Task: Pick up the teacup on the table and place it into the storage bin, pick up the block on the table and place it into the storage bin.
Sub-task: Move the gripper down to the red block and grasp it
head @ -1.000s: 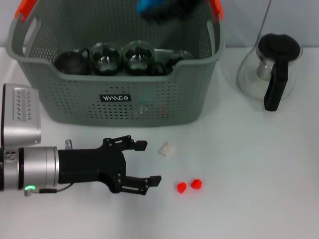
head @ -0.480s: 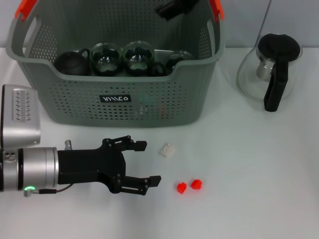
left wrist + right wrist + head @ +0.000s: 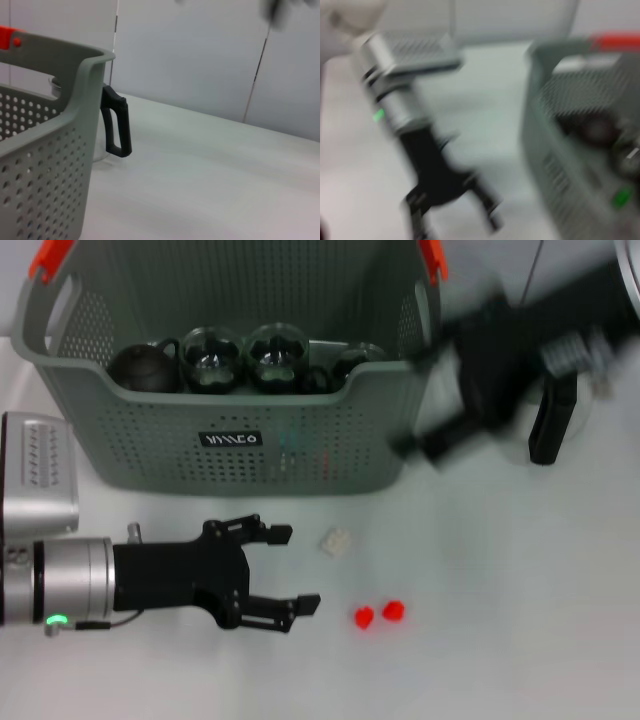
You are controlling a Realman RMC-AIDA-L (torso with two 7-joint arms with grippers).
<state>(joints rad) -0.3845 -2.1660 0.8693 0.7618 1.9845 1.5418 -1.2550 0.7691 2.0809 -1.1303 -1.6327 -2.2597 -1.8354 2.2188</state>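
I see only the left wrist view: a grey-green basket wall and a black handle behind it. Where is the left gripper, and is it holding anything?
Observer: The left gripper is low over the table in front of the storage bin, fingers open, holding nothing.
Operator: Which blocks are near it?
Observer: A small white block lies just beyond its fingertips, and two small red blocks lie side by side a little farther toward the robot's right.
Operator: Where is the right arm?
Observer: The right gripper is beside the bin's right corner, in front of the glass pitcher; it is motion-blurred, so I cannot judge its fingers.
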